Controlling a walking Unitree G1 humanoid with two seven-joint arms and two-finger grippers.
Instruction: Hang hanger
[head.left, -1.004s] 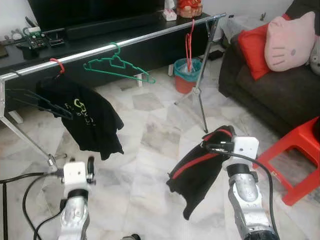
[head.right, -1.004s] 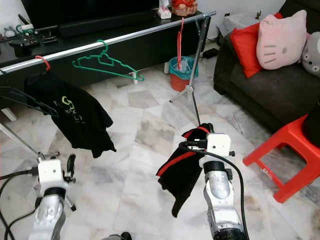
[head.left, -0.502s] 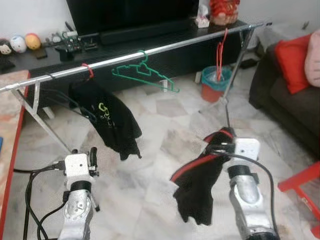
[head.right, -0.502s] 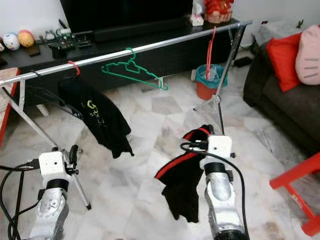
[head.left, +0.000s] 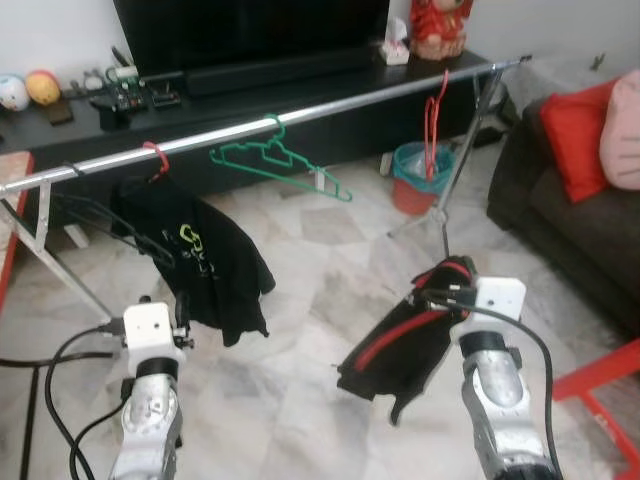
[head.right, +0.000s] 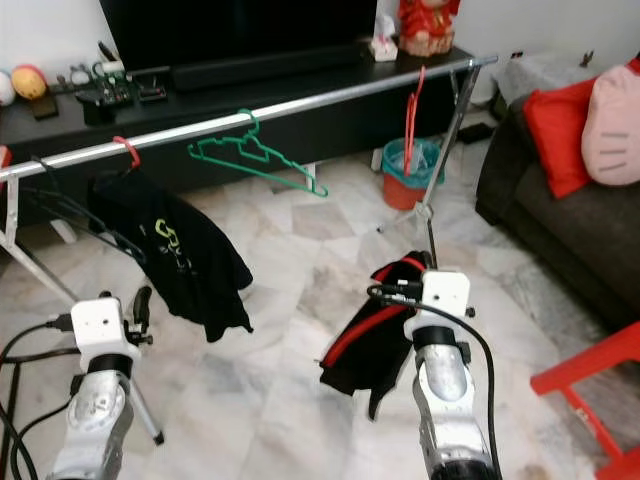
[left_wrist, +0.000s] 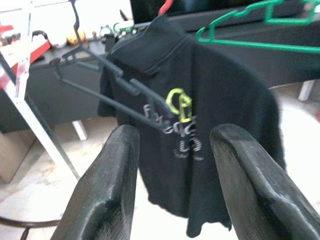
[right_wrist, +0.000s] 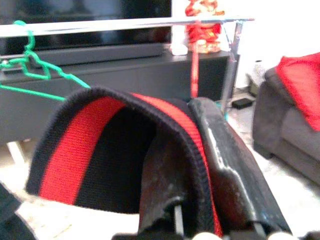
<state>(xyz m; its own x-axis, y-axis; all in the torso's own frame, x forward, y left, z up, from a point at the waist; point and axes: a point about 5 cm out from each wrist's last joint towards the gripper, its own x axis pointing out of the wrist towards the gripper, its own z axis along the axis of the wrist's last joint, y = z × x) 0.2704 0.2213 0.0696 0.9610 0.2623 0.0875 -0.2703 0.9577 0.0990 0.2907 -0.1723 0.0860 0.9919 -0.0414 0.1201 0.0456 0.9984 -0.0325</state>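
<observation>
A long silver rail (head.left: 330, 103) runs across in front of the TV console. On it hang an empty green hanger (head.left: 277, 162), an empty red hanger (head.left: 434, 105) near its right end, and a black shirt (head.left: 200, 262) on a red hook, with a black hanger (left_wrist: 95, 70) beside it. My right gripper (head.left: 444, 288) is low, in front of the rail's right end, shut on the collar of a black and red garment (head.left: 395, 350) that droops from it. My left gripper (left_wrist: 172, 165) is open and faces the black shirt, with nothing between its fingers.
The rack's legs (head.left: 445, 200) stand on the marble floor, another leg (head.left: 60, 265) at the left. A teal and red bin (head.left: 418, 175) sits behind the rack. A dark sofa (head.left: 560, 210) with a red cushion is at the right, a red stool (head.left: 610, 385) near it. Cables (head.left: 50, 365) trail at the left.
The camera has swung, so the rack sits differently in the picture. My right gripper still holds the garment, which now hangs bunched higher. The left gripper stays open.
</observation>
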